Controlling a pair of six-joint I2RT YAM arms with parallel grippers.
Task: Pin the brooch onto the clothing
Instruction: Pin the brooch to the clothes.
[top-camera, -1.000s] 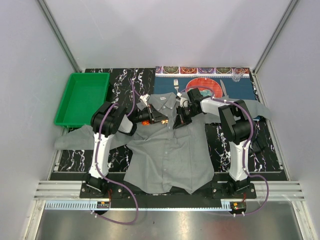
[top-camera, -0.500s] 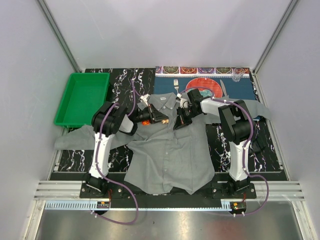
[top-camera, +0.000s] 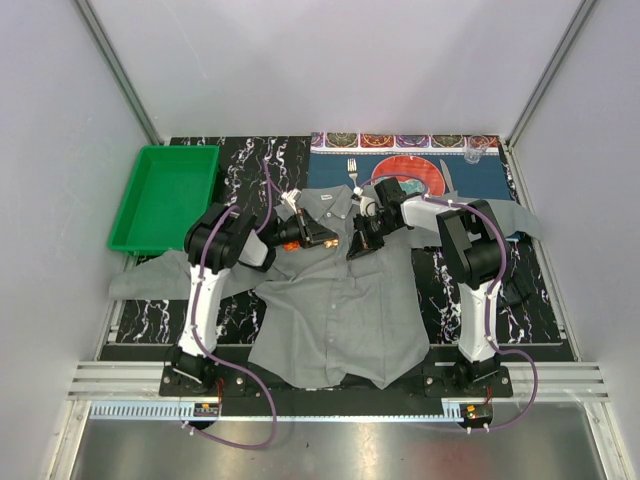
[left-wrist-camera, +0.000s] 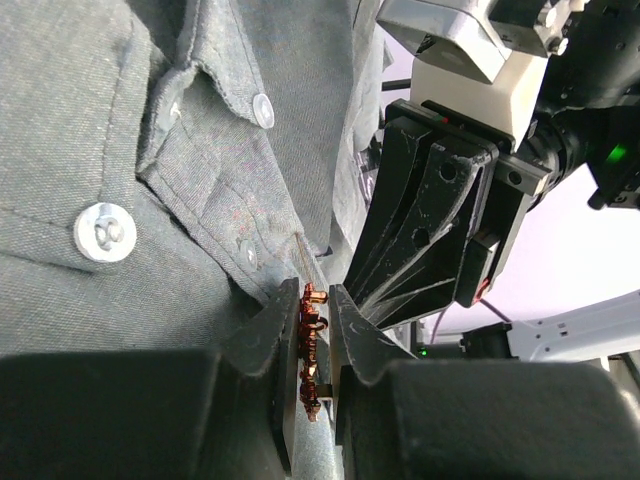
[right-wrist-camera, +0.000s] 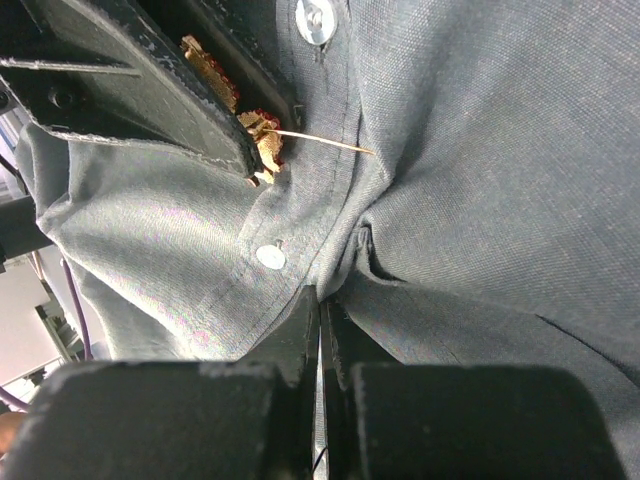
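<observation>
Top view: grey shirt (top-camera: 340, 310) lay flat on black marble table (top-camera: 150, 320), collar at the far end; green tray (top-camera: 165, 195) far left; blue placemat (top-camera: 490, 180) w/ fork (top-camera: 352, 172) behind the shirt; left gripper (top-camera: 326, 239) & right gripper (top-camera: 354, 248) were close together just below the collar.

Left wrist: left gripper was clamped on a gold-red brooch (left-wrist-camera: 311, 345), right by the shirt's button strip.

Right wrist: right gripper's fingers were pressed together, tips at a bunched fold of shirt; can't tell if cloth was caught; brooch pin (right-wrist-camera: 322, 140) stuck out over the shirt, near a button (right-wrist-camera: 270, 257).
</observation>
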